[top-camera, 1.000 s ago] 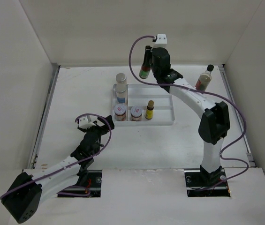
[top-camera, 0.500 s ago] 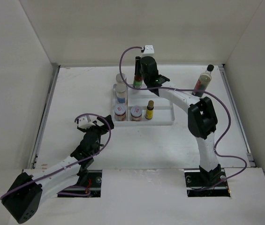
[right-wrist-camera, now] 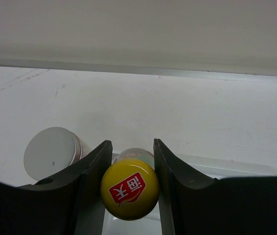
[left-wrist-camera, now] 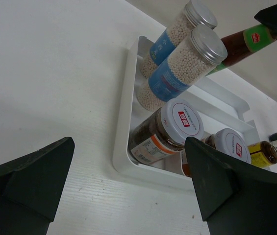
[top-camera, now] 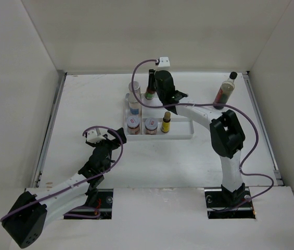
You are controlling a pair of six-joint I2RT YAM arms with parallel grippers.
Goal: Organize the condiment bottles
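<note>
My right end effector (right-wrist-camera: 131,159) clamps the yellow-capped sauce bottle (right-wrist-camera: 130,190) upright over the white tray (top-camera: 180,135), toward the table's (top-camera: 84,104) far edge. My left end effector (left-wrist-camera: 128,147) hangs wide open toward the near-left corner.

A white divided tray (top-camera: 180,127) sits toward the back of the white surface (top-camera: 162,161) (its low dividers show best from the left wrist view). Plain white walls (top-camera: 110,31) enclose the surface on three sides.
</note>
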